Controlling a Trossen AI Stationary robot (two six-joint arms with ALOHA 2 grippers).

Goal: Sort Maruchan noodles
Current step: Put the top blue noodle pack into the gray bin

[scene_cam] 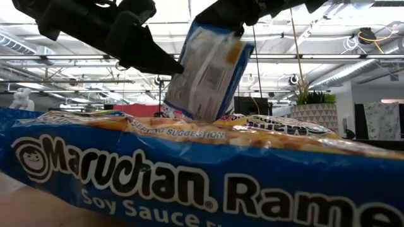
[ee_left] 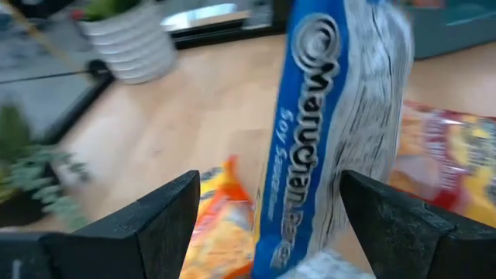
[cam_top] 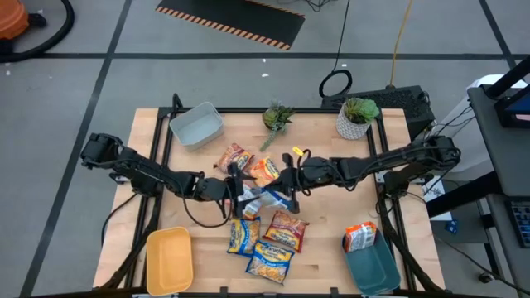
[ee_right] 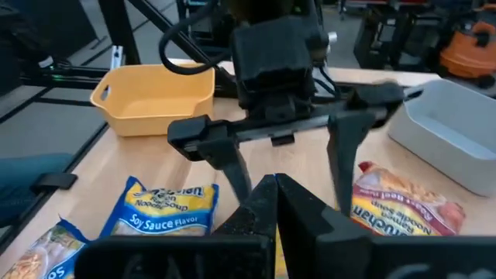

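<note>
1. Wooden table [cam_top: 331, 240] on a grey floor marked with dark lines; a black mat edged in orange stripes [cam_top: 232, 23] lies beyond it at twelve o'clock.
2. Around the table centre: grey bin [cam_top: 196, 124] at eleven o'clock, yellow bin [cam_top: 169, 258] at seven, teal bin [cam_top: 373, 265] at five with an orange packet [cam_top: 359, 236] standing at its rim, and two potted plants [cam_top: 357, 117] between twelve and one.
3. Left gripper [cam_top: 238, 187] sits at the centre with its jaws spread wide, one finger either side of a hanging blue packet [ee_left: 341, 132] without touching it.
4. Right gripper [cam_top: 289, 187] faces it from three o'clock, jaws pressed together on the upper edge of that blue packet, which hangs tilted above the pile.
5. That packet is blue and white, crinkly, printed "Maruchan" and "Soy Sauce".
6. Other packets: two orange-red ones [cam_top: 248, 164] at eleven o'clock of the grippers, three more [cam_top: 269, 236] at six, blue-and-yellow and red.
</note>
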